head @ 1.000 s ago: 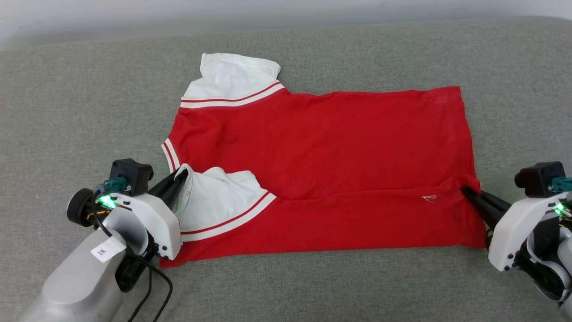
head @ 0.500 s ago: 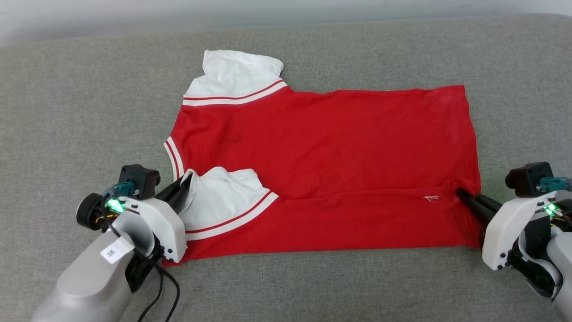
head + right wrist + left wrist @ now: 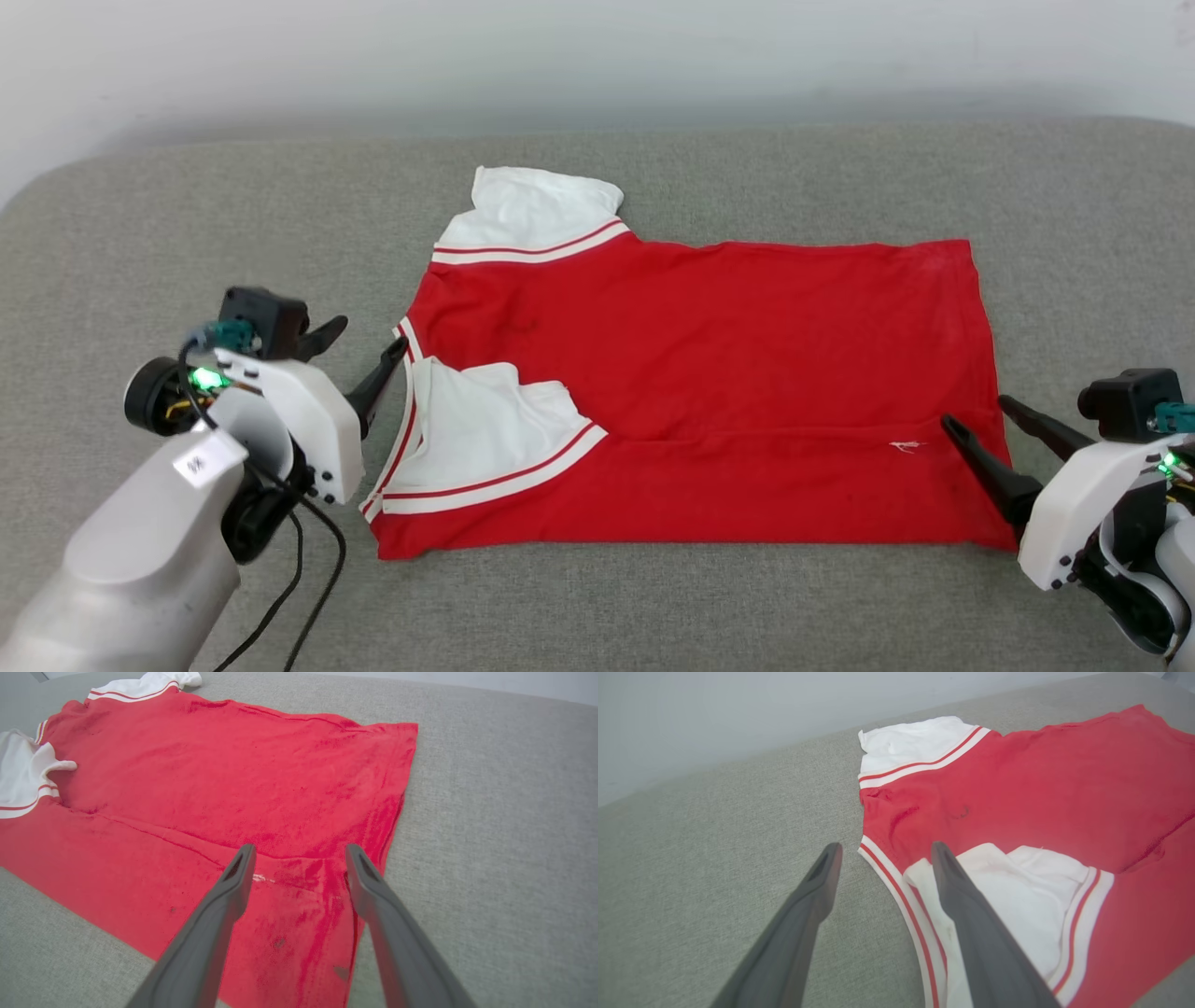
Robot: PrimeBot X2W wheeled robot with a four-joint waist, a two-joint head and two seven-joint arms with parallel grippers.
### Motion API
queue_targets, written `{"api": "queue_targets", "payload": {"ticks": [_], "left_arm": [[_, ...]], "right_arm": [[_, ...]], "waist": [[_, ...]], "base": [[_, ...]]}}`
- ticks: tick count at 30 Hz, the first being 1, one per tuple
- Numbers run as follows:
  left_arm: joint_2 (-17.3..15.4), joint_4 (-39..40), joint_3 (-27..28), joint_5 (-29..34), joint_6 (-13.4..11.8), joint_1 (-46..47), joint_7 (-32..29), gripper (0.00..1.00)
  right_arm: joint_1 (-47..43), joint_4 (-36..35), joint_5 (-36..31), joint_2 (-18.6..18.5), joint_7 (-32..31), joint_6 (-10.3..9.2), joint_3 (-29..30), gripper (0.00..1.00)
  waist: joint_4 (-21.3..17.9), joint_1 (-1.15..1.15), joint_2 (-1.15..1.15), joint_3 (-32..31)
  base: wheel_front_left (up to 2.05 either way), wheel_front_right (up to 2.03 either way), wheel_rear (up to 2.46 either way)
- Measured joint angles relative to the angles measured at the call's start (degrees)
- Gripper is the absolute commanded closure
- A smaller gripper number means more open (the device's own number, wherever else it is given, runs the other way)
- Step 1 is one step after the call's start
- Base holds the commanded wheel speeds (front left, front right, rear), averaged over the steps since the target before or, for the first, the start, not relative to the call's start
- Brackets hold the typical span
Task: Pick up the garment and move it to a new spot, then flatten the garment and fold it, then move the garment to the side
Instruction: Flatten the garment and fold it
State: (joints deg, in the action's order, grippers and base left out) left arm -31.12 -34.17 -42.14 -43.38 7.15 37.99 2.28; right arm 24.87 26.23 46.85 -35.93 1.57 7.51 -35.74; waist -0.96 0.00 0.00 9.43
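Observation:
The garment (image 3: 709, 345) is a red jersey lying flat on the grey cushion, its near long edge folded up over the body. One white sleeve (image 3: 537, 210) points to the far side and the other (image 3: 485, 429) lies folded on the red. My left gripper (image 3: 371, 334) is open at the collar end, one finger (image 3: 971, 914) over the striped neck trim (image 3: 896, 882), holding nothing. At the hem end my right gripper (image 3: 976, 412) is open too, its fingers straddling the hem corner (image 3: 327, 877). The garment (image 3: 233, 765) lies loose below both.
The grey fabric cushion (image 3: 187, 233) stretches well past the garment on all sides. A pale wall (image 3: 597, 56) rises behind its far edge. A black cable (image 3: 317, 579) hangs from my left arm near the front left.
Both grippers have gone from shut on the garment's ends to open, letting the fold drop flat. The head camera has tilted, so the whole picture sits lower.

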Motion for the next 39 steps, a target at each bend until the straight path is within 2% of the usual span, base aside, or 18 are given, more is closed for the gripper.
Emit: {"api": "queue_targets", "payload": {"ticks": [7, 15, 19, 28, 37, 38, 39], "left_arm": [[-2.7, 6.0, -0.8, -5.8, 0.2, 2.1, -14.5, 0.00], [-4.7, 8.9, -3.6, -13.5, 0.2, 3.8, -35.6, 0.00], [-5.4, 9.6, -5.6, -15.0, 0.2, 3.8, -42.3, 0.00], [-5.6, 8.0, -8.9, -15.7, -0.3, 2.7, -48.8, 0.00], [-5.6, 5.6, -11.1, -14.2, -0.1, 1.9, -48.0, 0.00], [-5.6, 5.5, -11.2, -14.4, -0.1, 1.8, -47.9, 0.80], [-5.5, 5.4, -11.1, -14.4, 0.0, 1.7, -47.2, 1.00]], "right_arm": [[-1.3, -0.8, -0.6, 0.0, -0.4, 0.00, 1.6, 0.00], [-2.0, -1.7, -1.3, 1.0, -1.2, 0.00, 2.9, 0.00], [-2.4, -1.9, -1.4, 1.3, -1.6, 0.00, 3.2, 0.00], [-1.9, -2.3, -1.5, 1.9, -2.2, 0.00, 3.4, 0.00], [-1.2, -2.1, -1.5, 2.1, -2.4, 0.00, 3.3, 0.00], [-1.1, -2.1, -1.5, 2.1, -2.4, 0.00, 3.3, 0.00], [-1.0, -2.1, -1.5, 2.1, -2.4, 0.00, 3.4, 0.00]], "waist": [[0.8, 0.00, 0.00, -2.0], [0.8, 0.00, 0.00, -2.3], [0.3, 0.00, 0.00, -1.9], [-1.2, 0.00, 0.00, -0.2], [-2.0, 0.00, 0.00, 1.2], [-2.0, 0.00, 0.00, 1.1], [-2.0, 0.00, 0.00, 1.0]], "base": [[0.00, 0.00, 0.00], [0.00, 0.00, 0.00], [0.00, 0.00, 0.00], [0.00, 0.00, 0.00], [0.00, 0.00, 0.00], [0.00, 0.00, 0.00], [0.00, 0.00, 0.00]]}}
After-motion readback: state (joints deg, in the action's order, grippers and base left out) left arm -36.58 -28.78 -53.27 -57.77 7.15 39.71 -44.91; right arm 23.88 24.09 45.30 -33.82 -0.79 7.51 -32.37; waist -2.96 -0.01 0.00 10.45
